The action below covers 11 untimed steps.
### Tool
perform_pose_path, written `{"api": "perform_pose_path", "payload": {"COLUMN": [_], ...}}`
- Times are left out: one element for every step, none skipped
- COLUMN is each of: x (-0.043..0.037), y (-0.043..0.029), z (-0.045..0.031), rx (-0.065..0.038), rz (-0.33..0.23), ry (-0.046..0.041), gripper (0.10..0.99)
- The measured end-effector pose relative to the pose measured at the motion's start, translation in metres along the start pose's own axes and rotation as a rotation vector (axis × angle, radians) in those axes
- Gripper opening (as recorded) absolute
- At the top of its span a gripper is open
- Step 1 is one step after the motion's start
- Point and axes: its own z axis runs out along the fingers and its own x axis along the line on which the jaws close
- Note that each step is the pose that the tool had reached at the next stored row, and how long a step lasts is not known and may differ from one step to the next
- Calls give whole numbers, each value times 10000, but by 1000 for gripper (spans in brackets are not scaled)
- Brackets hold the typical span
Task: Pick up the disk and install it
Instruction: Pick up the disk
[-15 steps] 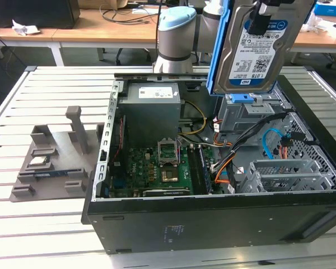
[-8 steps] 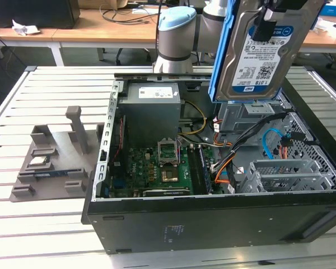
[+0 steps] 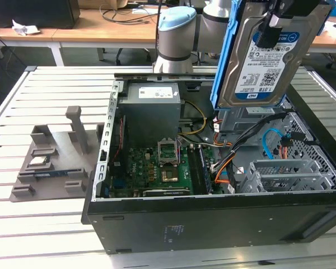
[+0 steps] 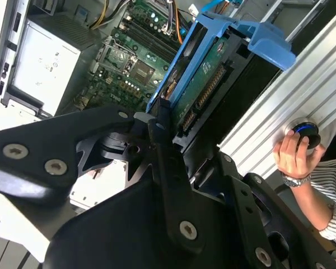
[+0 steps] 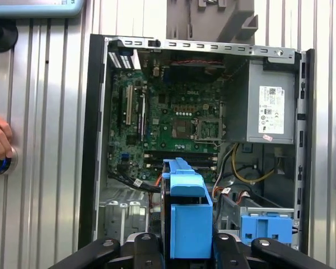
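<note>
The disk (image 3: 261,61), a silver hard drive with a white-and-blue label and a blue bracket along its edge, hangs upright in the air above the right part of the open computer case (image 3: 213,218). My gripper (image 3: 273,25) is shut on its upper end. In the first wrist view the disk (image 5: 187,218) shows edge-on between the two black fingers (image 5: 140,249), over the case's drive area. In the second wrist view the disk (image 4: 210,73) sticks out from the gripper (image 4: 167,131) with its green circuit side showing.
Inside the case lie the motherboard (image 3: 162,168), a grey power supply (image 3: 152,109), loose cables (image 3: 235,157) and a metal drive cage (image 3: 291,174). A grey fixture tray (image 3: 50,159) sits at the exterior view's left. A person's hand (image 4: 294,154) rests on a button beside the table.
</note>
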Motion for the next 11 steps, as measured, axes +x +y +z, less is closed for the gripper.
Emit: {"api": "perform_pose_path", "payload": {"x": [18, 41, 65, 75, 89, 156, 192, 263, 322, 405, 472], "y": [0, 1, 2, 2, 3, 5, 6, 8, 10, 12, 14], "z": [0, 2, 2, 2, 3, 4, 5, 6, 8, 12, 17], "rx": [0, 0, 0, 0, 0, 0, 0, 0, 0, 0, 12], "rz": [0, 0, 0, 0, 0, 0, 0, 0, -1, -1, 275], "ry": [0, -1, 0, 0, 0, 1, 0, 0, 1, 1, -190], "gripper": [365, 365, 365, 365, 365, 365, 365, 365, 365, 365, 365]}}
